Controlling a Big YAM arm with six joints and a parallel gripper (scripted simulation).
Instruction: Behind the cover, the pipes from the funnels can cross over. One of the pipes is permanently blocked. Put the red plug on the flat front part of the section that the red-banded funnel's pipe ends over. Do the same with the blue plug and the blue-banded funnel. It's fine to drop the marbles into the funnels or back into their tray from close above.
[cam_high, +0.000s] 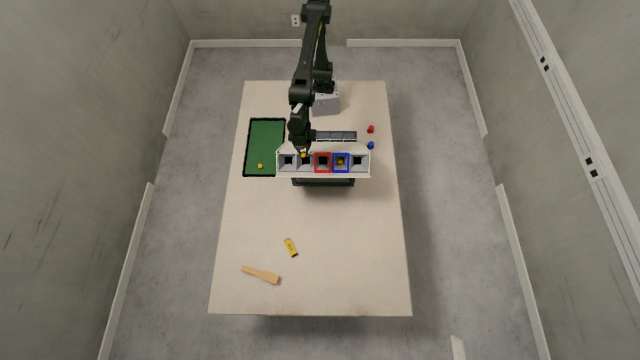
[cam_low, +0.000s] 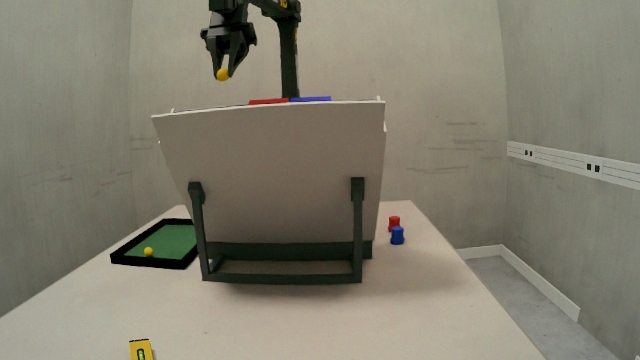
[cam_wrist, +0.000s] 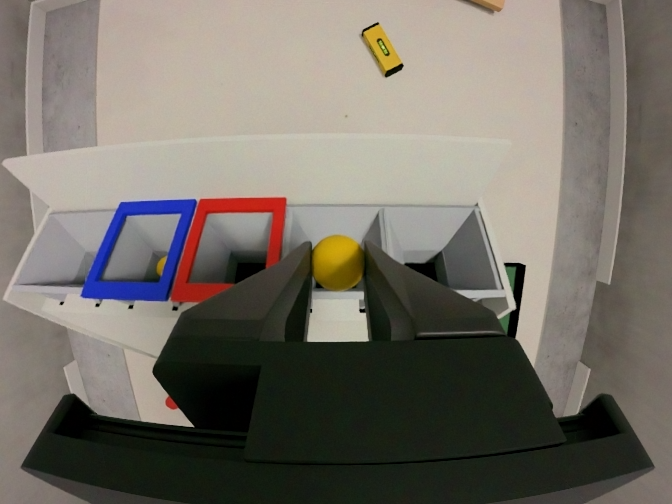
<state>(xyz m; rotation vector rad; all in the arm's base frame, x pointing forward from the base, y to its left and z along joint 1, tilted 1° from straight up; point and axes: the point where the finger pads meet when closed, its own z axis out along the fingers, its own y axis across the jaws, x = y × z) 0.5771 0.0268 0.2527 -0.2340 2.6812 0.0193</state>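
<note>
My gripper (cam_high: 303, 154) (cam_low: 222, 73) (cam_wrist: 337, 252) is shut on a yellow marble (cam_high: 303, 155) (cam_low: 222, 74) (cam_wrist: 337, 262) and holds it a little above the plain white funnel (cam_high: 305, 161) (cam_wrist: 331, 217) beside the red-banded funnel (cam_high: 323, 162) (cam_wrist: 235, 246). The blue-banded funnel (cam_high: 340, 162) (cam_wrist: 142, 249) has another yellow marble (cam_high: 341, 161) (cam_wrist: 161, 265) sitting in it. A third marble (cam_high: 260, 165) (cam_low: 148, 251) lies in the green tray (cam_high: 263, 140) (cam_low: 170, 241). The red plug (cam_high: 370, 129) (cam_low: 394, 223) and the blue plug (cam_high: 370, 145) (cam_low: 397, 235) stand on the table to the right of the funnel box. The white cover (cam_low: 272, 170) hides the pipes.
A yellow spirit level (cam_high: 290, 247) (cam_low: 140, 349) (cam_wrist: 382, 49) and a wooden spatula (cam_high: 260, 274) lie on the table's near part. The box's dark stand (cam_low: 280, 260) rests on the table. Walls and a floor border surround the table.
</note>
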